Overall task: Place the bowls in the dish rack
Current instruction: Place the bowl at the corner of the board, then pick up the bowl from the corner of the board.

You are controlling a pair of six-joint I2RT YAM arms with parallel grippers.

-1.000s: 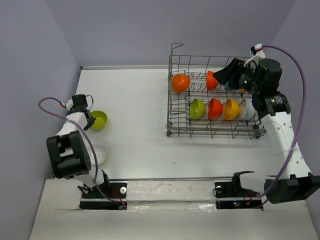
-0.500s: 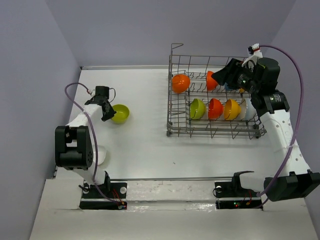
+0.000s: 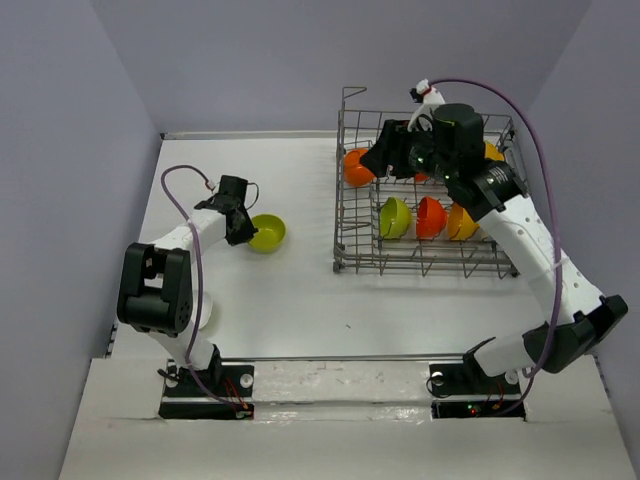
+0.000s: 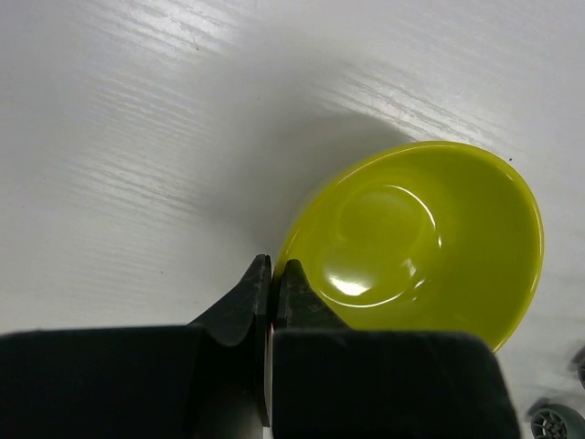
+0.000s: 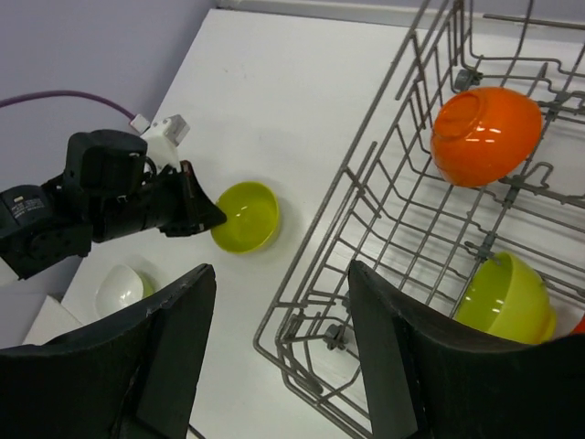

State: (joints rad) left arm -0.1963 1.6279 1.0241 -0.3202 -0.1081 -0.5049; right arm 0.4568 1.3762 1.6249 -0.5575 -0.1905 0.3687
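Now we are moving the lime bowl (image 3: 268, 233), rim pinched in our left gripper (image 4: 272, 274), closer to the dish rack (image 3: 340, 205), our right gripper (image 5: 279, 274) hanging open.

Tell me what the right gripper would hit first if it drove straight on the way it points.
Most likely the left arm: the open right gripper points nearly level, out over the dish rack's side wall toward it. Depth is unclear; it might slip between wires to the table.

The left gripper (image 4: 273, 276) has its black fingers pinched tight on the rim of the lime green bowl (image 4: 420, 242), at the bowl's 8 o'clock edge. The bowl's glossy hollow faces the camera, with the white table (image 4: 137, 137) beneath it.
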